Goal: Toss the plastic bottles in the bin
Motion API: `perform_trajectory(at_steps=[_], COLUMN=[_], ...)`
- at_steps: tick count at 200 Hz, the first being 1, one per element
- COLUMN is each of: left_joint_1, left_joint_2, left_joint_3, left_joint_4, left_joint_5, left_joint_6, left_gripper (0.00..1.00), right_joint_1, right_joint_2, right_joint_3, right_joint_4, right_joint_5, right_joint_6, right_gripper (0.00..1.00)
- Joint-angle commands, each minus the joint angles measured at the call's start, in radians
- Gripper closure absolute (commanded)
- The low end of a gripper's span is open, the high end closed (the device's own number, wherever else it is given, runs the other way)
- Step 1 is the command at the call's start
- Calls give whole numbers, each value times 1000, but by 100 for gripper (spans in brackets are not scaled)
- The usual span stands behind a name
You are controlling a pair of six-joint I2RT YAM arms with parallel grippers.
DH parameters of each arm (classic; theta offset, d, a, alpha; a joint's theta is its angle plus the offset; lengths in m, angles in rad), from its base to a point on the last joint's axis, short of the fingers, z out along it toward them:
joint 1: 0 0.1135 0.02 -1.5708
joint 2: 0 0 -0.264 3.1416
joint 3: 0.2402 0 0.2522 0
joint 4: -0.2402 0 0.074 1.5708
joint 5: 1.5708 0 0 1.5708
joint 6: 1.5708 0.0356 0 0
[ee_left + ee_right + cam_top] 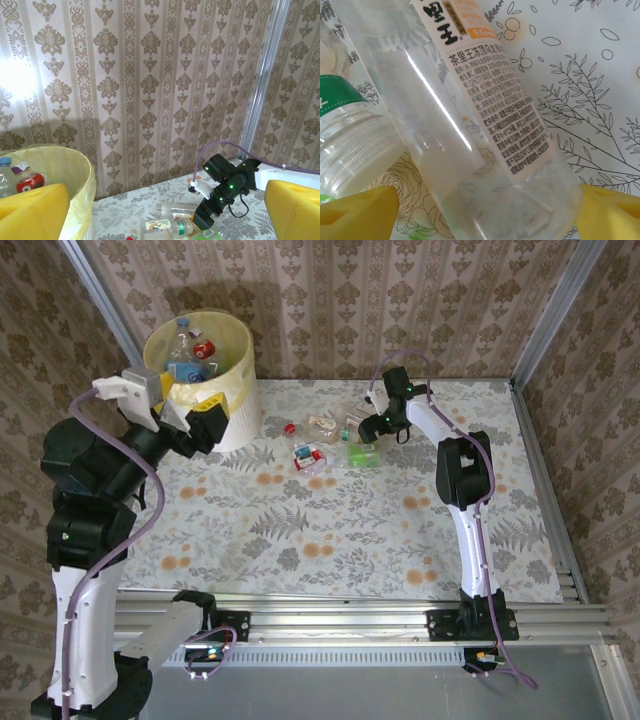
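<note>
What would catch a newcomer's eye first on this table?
First, the tall pale-yellow bin at the far left of the table, with several bottles inside it. Next, the group of bottles lying in the middle, with the right arm bent down over it. Up close, its jaws stand wide on either side of a clear bottle with a white and orange label.

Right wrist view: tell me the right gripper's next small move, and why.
Probably close the right gripper on the clear bottle: its yellow fingers stand open on either side of it, not yet gripping.
</note>
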Motion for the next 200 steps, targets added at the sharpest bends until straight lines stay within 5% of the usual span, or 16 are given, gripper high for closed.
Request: perform_trajectory(at_steps=[1,124,200], left_joint_1=[-5,-5,-5], left_joint_2=[4,2,21], left_joint_3=[-1,-20,-22], left_joint_4=[23,8,16], left_joint_5=[-4,17,51], left_joint_6=[3,-12,-36], left_gripper=[0,0,0], right_joint_1=[0,32,44], right_joint_2=[13,-32,-38], right_joint_3=[28,-31,-42], right_joint_4=[-42,-22,-28], right_joint_5=[-33,-6,20], right_joint_6=[-19,-32,-67], right_gripper=[13,23,44])
